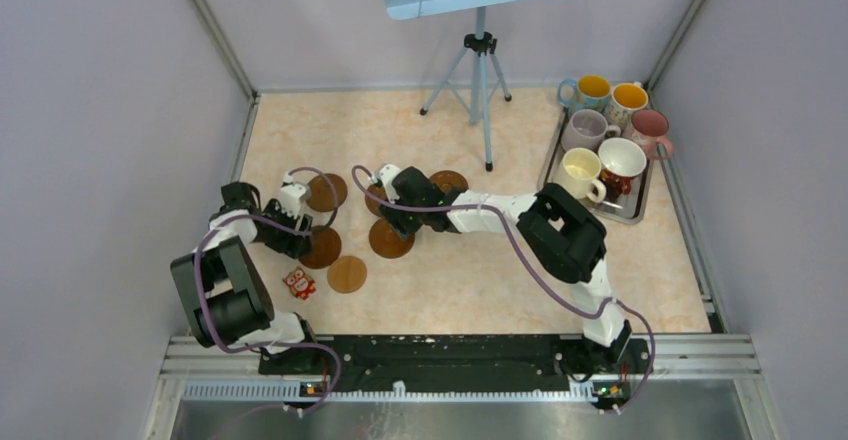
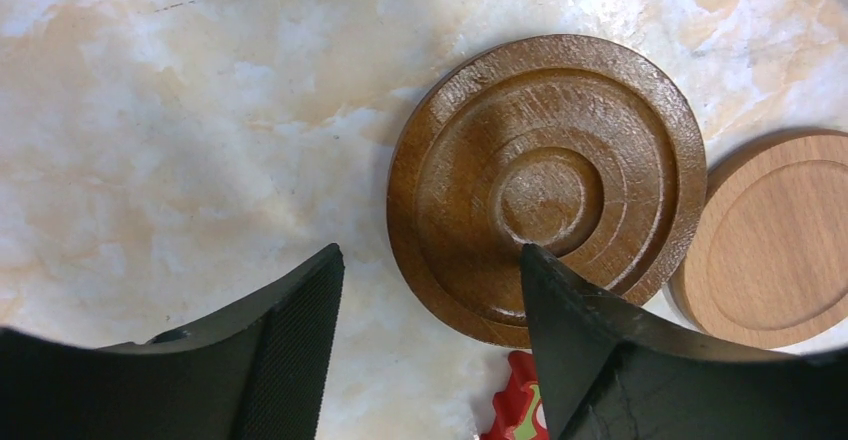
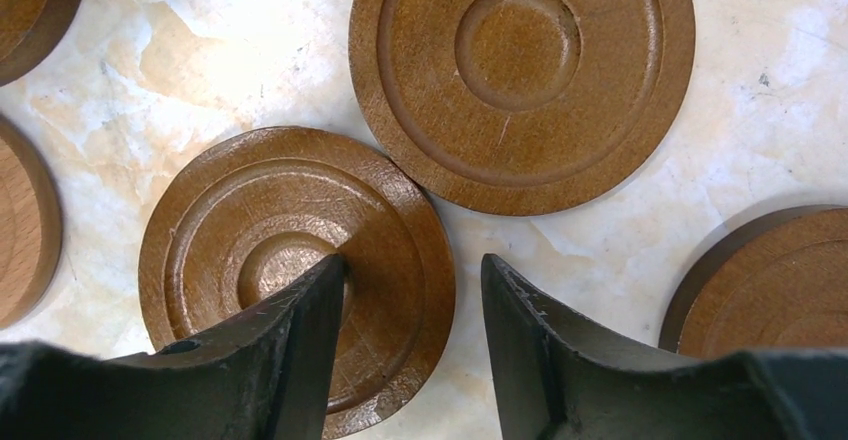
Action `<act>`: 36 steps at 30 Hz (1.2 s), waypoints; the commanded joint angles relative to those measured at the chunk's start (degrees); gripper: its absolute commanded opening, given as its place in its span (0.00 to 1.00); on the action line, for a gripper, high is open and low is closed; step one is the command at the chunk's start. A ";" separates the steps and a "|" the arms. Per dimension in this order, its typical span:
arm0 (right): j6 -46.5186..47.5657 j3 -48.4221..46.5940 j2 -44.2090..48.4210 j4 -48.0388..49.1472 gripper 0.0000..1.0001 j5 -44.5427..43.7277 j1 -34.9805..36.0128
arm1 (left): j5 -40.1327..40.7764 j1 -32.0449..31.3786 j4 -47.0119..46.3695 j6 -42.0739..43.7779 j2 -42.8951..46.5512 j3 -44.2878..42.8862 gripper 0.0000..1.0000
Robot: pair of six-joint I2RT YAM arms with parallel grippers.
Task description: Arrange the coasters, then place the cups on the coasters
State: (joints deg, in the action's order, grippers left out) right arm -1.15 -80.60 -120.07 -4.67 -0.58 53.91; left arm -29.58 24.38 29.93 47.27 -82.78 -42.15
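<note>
Here we see both tools half open, gripping nothing: the left tool (image 2: 430, 260) straddles a dark coaster (image 2: 545, 160) at its rim, the right tool (image 3: 412, 260) a second coaster (image 3: 230, 230); the mugs (image 1: 622, 160) stand in the tray (image 1: 625, 216).

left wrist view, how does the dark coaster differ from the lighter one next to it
The dark coaster is glossy brown; the lighter coaster is pale, matte wood. The dark coaster has several rings around a central dimple; the lighter coaster has one rim and a plain flat face. Both are round wood, lying flat.
</note>
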 commanded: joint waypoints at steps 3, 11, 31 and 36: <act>2.89 5.63 2.32 -4.15 0.48 -2.66 -0.01 | -0.18 -0.49 -1.37 1.85 0.43 1.90 0.66; 3.03 13.77 6.03 -3.71 0.44 -1.75 -3.08 | -0.32 -3.18 -3.09 -0.60 -0.49 1.74 0.58; 6.07 27.08 16.36 -2.78 0.42 -0.31 -6.70 | 1.33 -5.80 -4.05 -1.19 -0.37 4.03 0.59; 5.81 24.73 15.97 -4.24 0.43 0.06 -6.73 | -1.36 -5.75 -0.41 -1.50 1.88 -0.04 0.71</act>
State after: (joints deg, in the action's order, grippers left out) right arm 2.37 -56.29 -102.96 0.78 0.43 47.55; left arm -29.98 18.90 24.16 46.17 -82.35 -40.27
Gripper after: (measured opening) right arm 0.432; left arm 0.677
